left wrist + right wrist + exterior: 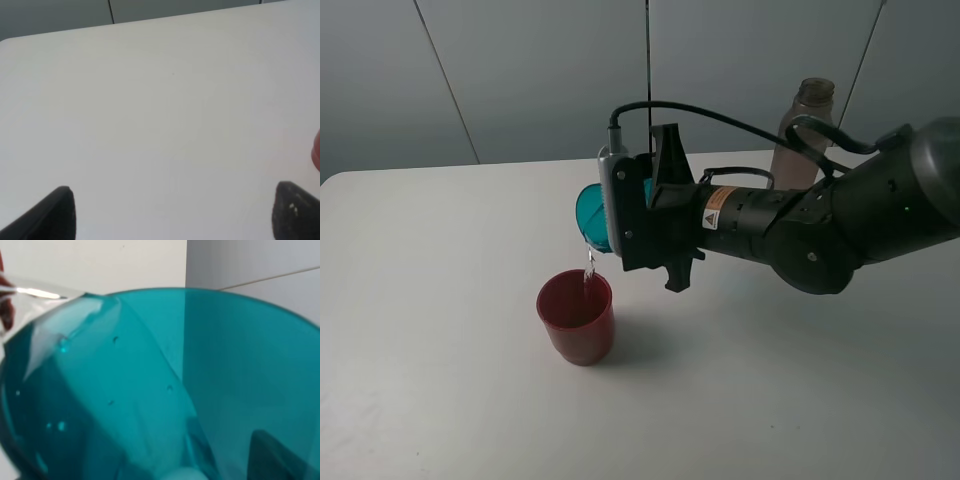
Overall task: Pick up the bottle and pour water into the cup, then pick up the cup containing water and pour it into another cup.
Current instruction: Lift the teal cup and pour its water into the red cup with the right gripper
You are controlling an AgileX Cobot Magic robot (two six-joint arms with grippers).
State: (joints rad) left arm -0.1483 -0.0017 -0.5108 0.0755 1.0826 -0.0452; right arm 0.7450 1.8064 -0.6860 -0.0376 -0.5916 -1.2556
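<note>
Right gripper (620, 215) pinches the cup (592, 217) on its side above the red cup (577, 317); I see its axis level, mouth pointing left, water (588, 265) streaming down.

White table (440, 400), rounded corner; grey panelled wall (520, 70) behind, dark seams; lighting seemingly even.

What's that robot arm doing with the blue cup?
The right claw is holding the teal-blue cup tipped on its side above the dark red cup. A thin stream of water is running from it into the red cup, which stands on the white table. The tall grey-brown bottle stands upright at the back. The left claw is open, holding nothing.
</note>
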